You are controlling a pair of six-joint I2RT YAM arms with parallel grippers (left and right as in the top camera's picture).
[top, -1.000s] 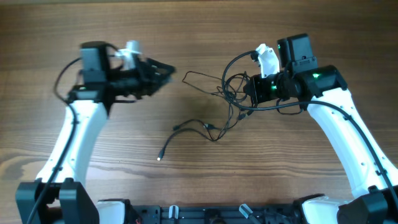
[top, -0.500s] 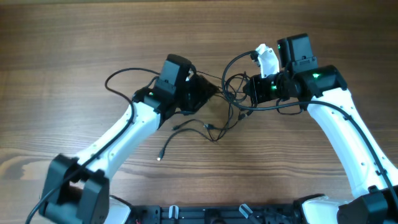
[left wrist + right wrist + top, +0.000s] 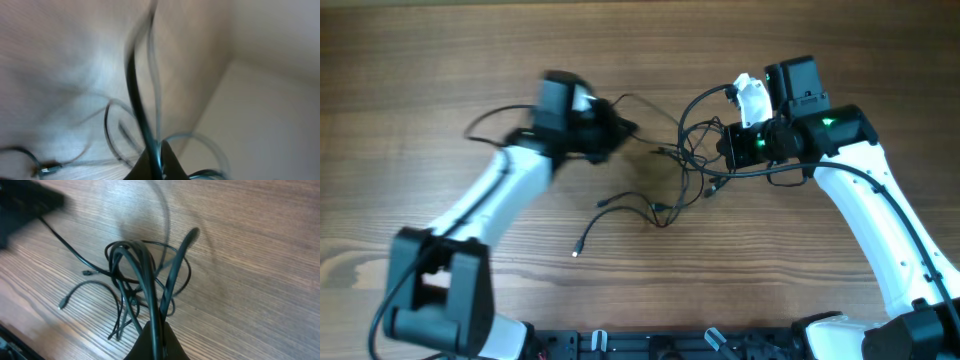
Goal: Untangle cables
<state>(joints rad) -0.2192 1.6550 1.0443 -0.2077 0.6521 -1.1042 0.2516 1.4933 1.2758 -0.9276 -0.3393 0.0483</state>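
Note:
A tangle of thin black cables (image 3: pixel 685 150) lies on the wooden table between the arms, with loose plug ends trailing toward the front (image 3: pixel 582 250). My left gripper (image 3: pixel 625 128) is shut on a black cable strand (image 3: pixel 137 100) left of the tangle; its wrist view is blurred. My right gripper (image 3: pixel 720 148) is shut on a bunch of black cable strands (image 3: pixel 150 295) at the right side of the tangle and holds them above the table; the loops (image 3: pixel 145 275) hang below the jaws.
The wooden table (image 3: pixel 440 60) extends around the tangle on all sides. A black rail (image 3: pixel 640 345) runs along the front edge. The left arm's own black cable (image 3: pixel 490 122) loops behind its wrist.
My left arm swung in to the tangle, closed on a strand, and has now pulled back left and away with it. The right arm has held still.

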